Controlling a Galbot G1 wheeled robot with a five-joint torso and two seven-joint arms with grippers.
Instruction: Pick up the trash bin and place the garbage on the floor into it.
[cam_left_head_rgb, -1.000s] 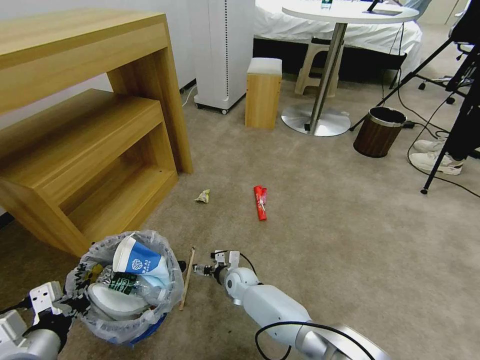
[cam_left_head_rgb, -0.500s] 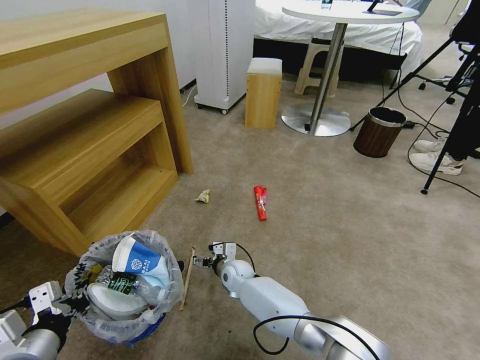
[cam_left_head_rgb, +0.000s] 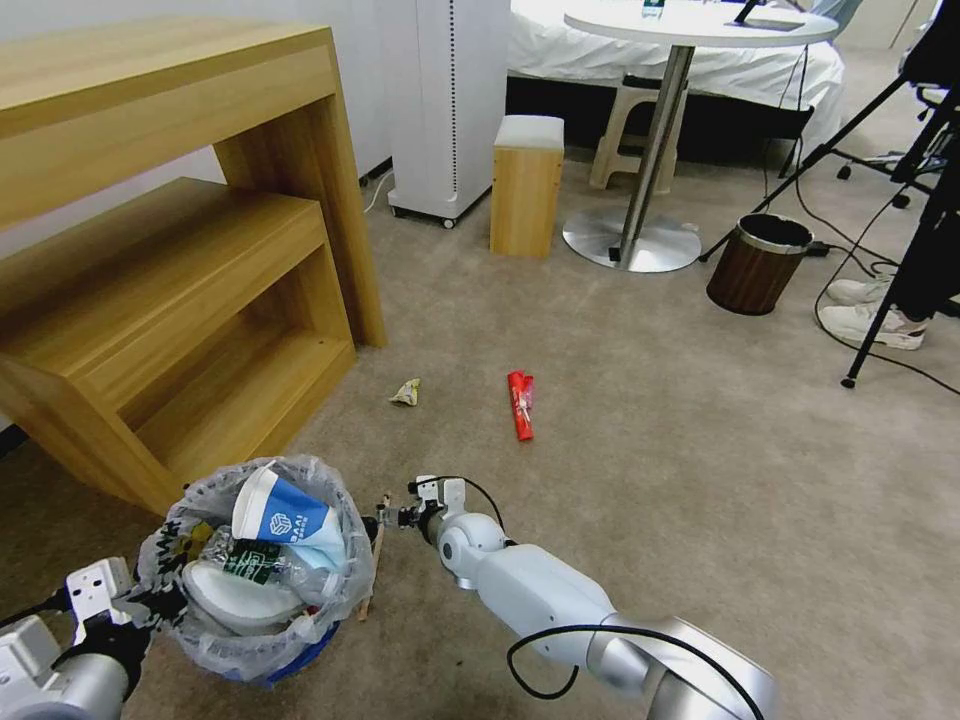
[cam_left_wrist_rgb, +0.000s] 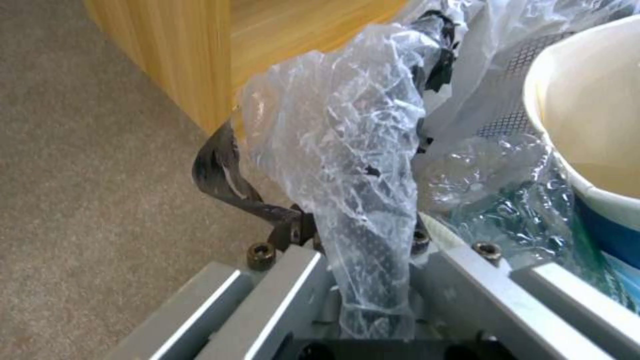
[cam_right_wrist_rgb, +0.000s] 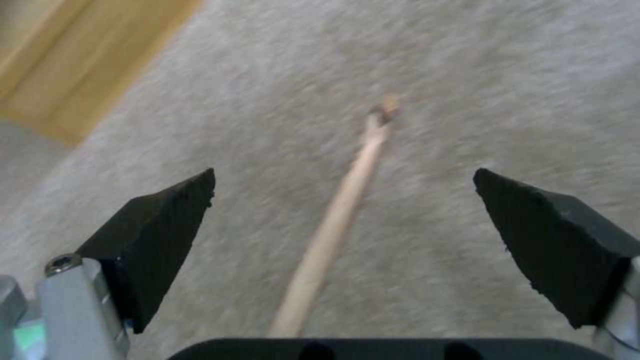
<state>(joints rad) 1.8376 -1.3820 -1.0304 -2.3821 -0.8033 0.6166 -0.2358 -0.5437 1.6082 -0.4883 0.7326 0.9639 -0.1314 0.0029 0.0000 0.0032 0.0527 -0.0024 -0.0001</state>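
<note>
Two tools: left (cam_left_wrist_rgb: 363, 300) clamps bin rim (cam_left_wrist_rgb: 347, 165); right (cam_right_wrist_rgb: 340, 240) wide open, straddling stick (cam_right_wrist_rgb: 333, 225).

Beige floor (cam_left_head_rgb: 700, 480), red packet (cam_left_head_rgb: 519, 404)

A wooden shelf unit (cam_left_head_rgb: 170, 250) stands near a bag-lined bin (cam_left_head_rgb: 757, 263).

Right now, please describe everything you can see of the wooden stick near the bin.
The wooden stick is thin, pale and straight, and lies flat on the beige carpet. Its side runs close to the trash bin. The right gripper hangs over its far end, and the stick passes between the open fingers, untouched.
</note>
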